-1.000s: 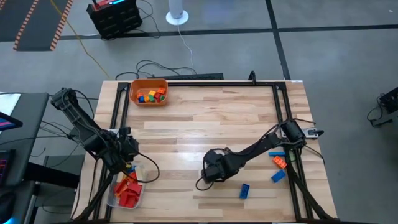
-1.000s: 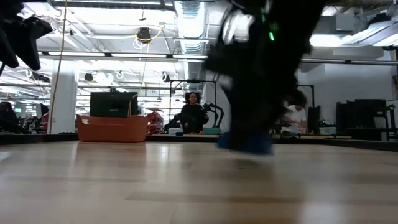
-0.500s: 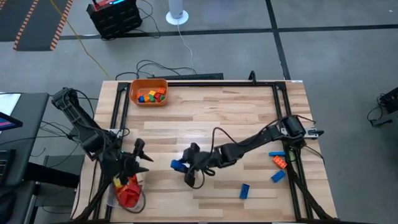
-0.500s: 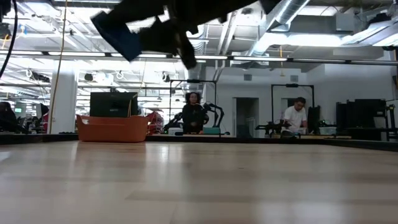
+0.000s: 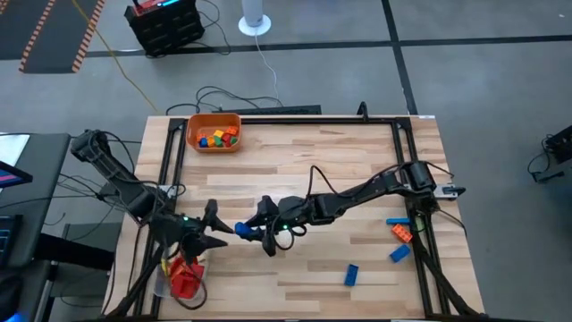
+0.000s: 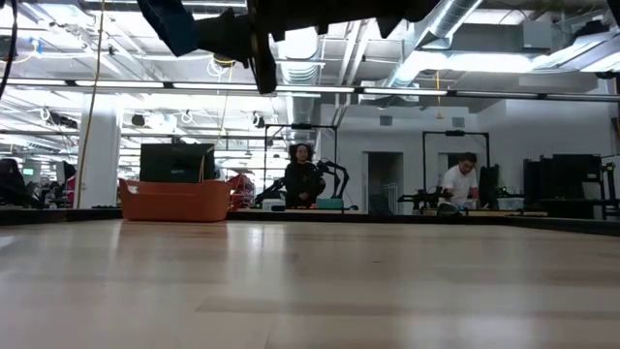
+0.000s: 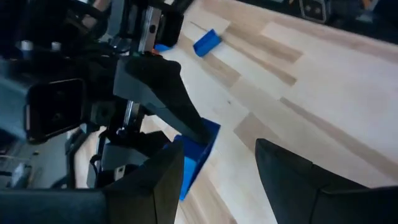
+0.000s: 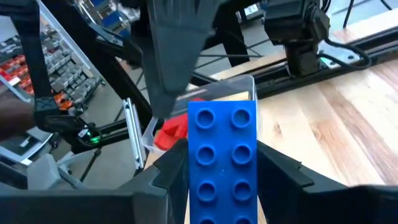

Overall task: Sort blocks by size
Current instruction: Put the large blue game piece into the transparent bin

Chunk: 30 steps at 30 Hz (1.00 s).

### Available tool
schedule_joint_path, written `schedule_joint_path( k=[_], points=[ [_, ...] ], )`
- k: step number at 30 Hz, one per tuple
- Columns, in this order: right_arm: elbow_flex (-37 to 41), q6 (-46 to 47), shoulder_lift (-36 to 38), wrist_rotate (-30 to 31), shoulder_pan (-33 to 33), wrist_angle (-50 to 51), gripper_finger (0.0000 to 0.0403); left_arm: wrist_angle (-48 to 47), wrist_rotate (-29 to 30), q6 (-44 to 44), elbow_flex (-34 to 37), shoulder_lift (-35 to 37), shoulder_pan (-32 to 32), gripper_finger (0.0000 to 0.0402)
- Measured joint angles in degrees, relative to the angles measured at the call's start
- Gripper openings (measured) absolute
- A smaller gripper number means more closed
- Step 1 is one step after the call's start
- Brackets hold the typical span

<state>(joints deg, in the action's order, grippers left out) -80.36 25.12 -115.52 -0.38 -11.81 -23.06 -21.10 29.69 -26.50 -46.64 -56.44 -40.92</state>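
A long blue block [image 8: 222, 155] with studs hangs over the table's near left part, held by my right gripper [image 5: 256, 230], which reaches in from the right. The block also shows in the high view [image 5: 243, 230] and the low view [image 6: 174, 24]. My left gripper [image 5: 220, 225] stands open just left of the block, pointing at its free end; I cannot tell whether it touches. Loose blue blocks [image 5: 351, 274] and an orange one [image 5: 401, 233] lie flat on the table at the near right. My right gripper pinches the blue block by its two long sides [image 8: 191, 174] between its two fingers. The fingers come nearly level from the table's right and lie along the block. Its free end sticks out past the fingertips toward the left gripper. The block is lifted clear of the table.
A clear tub [image 5: 183, 277] holding red blocks stands at the near left corner, below my left arm. An orange bin [image 5: 214, 132] with mixed blocks sits at the far left. Black rails [image 5: 286, 118] frame the table. People stand in the room beyond.
My right gripper has lifted the blue block off the table's near middle, carried it left and up, and tipped from pointing down to nearly level. My left gripper has risen from over the clear tub, turned, and moved right toward the block.
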Motion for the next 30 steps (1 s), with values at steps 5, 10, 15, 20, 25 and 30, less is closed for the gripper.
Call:
schedule_joint_path(
  k=[5,10,15,20,25,30],
  points=[
    [0.1,-0.1,0.0,0.0,-0.2,0.5,0.0175,2.7,-1.0,-3.8,0.0,-3.8,3.2,0.0191],
    [0.1,-0.1,-0.1,-0.1,-0.4,0.8,0.0175,6.2,-0.5,-6.1,0.0,-6.5,4.8,0.0191],
    [0.0,-0.3,0.0,-0.4,-0.6,0.1,0.0175,7.0,1.3,-7.1,0.0,-6.6,5.5,0.0188],
    [0.0,-1.2,0.0,-0.9,-0.6,0.0,0.0175,6.5,0.3,-6.8,0.0,-6.6,7.1,0.0186],
    [0.0,-1.2,0.0,-1.1,-0.5,-0.2,0.0175,6.5,-6.0,-7.4,0.0,-6.6,8.1,0.0180],
    [0.0,-2.7,0.0,-1.2,-0.6,-0.9,0.0186,6.4,-6.0,-7.6,0.0,-6.5,8.1,0.0130]
  ],
)
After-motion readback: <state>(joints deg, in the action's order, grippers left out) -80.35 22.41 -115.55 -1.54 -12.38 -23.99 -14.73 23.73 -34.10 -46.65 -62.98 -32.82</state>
